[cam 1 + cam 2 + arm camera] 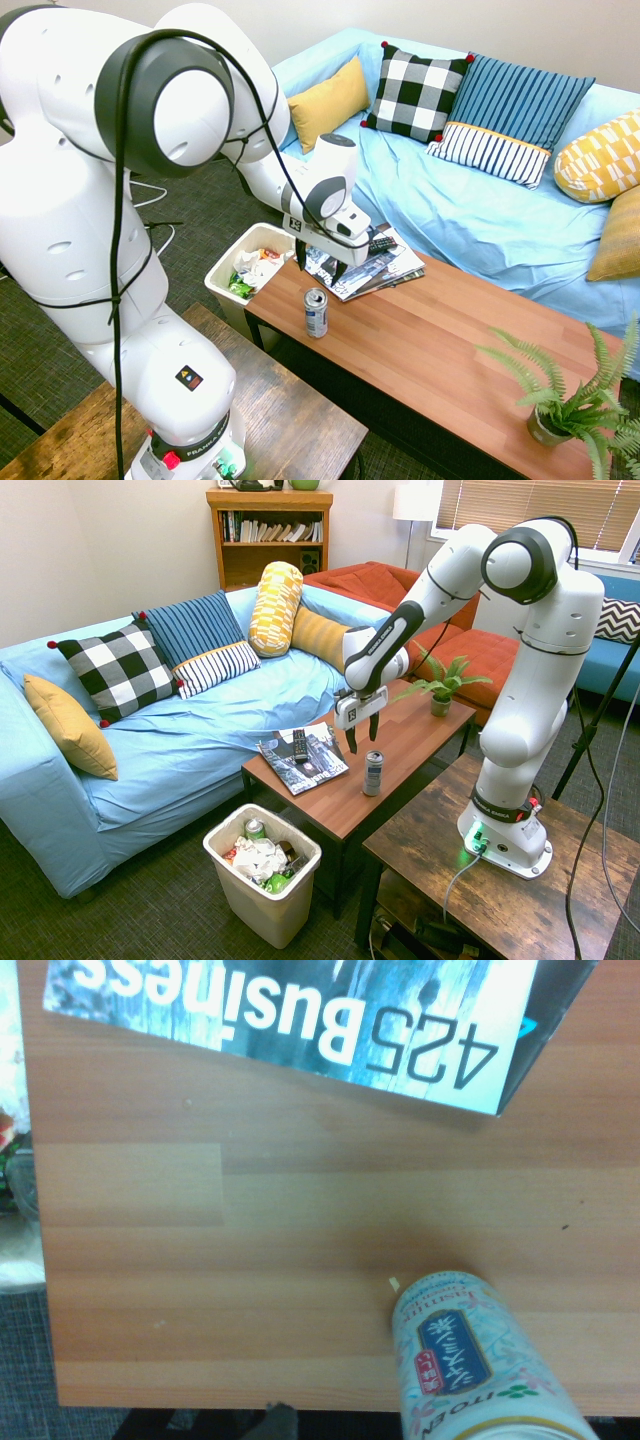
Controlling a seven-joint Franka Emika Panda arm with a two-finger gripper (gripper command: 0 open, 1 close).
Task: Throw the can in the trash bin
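can (pixel 478 1365) label reads "ito en"; magazine (pixel 330 1020) cover shows "425 business".

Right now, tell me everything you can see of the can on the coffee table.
The can is slim, silvery metal with a blue band and a pull-tab top. The wrist view shows a pale label with a blue panel and print. It stands upright near the edge of the wooden coffee table, touching only the tabletop. A magazine lies apart from it, and the trash bin stands on the floor past the table's end. The open gripper hangs above, not touching it.
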